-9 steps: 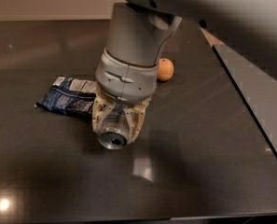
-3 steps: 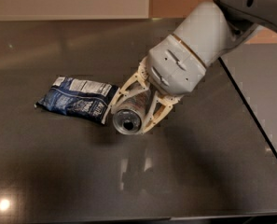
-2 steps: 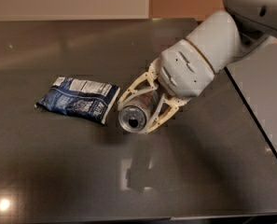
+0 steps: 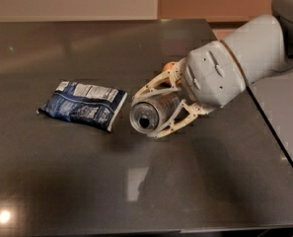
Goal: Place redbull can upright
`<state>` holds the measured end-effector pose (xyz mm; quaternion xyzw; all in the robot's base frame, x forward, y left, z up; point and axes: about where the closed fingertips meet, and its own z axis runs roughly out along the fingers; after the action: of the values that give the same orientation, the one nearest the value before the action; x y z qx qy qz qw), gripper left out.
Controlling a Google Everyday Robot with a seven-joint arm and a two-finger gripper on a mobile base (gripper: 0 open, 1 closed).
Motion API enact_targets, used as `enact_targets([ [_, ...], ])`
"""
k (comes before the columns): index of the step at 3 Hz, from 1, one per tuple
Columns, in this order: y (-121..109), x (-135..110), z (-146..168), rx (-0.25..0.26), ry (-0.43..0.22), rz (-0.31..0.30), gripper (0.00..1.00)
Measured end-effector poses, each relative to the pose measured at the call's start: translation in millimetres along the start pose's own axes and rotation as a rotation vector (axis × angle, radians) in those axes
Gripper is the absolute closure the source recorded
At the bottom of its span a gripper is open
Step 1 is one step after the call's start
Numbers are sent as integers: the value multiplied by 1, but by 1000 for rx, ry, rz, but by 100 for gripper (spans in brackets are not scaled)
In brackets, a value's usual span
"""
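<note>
The redbull can (image 4: 151,111) is held in my gripper (image 4: 153,112), lying sideways with one shiny silver end facing the camera. It hangs a little above the dark table (image 4: 87,181), right of the snack bag. The cream fingers (image 4: 153,85) are shut on the can's body, one above and one below. The grey arm reaches in from the right.
A flat blue-and-white snack bag (image 4: 84,104) lies left of the can. A small orange object (image 4: 169,66) peeks out behind the gripper. The table's right edge (image 4: 269,127) runs diagonally under the arm.
The gripper has swung from pointing down to pointing sideways, tilting the can towards upright and lifting it. The arm has moved right. The bag has not moved.
</note>
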<state>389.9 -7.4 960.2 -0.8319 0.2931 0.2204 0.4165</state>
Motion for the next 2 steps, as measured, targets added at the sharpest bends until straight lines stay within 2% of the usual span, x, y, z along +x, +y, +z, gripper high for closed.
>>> enact_targets([
  [2, -1, 0, 1, 11, -21, 7, 100],
])
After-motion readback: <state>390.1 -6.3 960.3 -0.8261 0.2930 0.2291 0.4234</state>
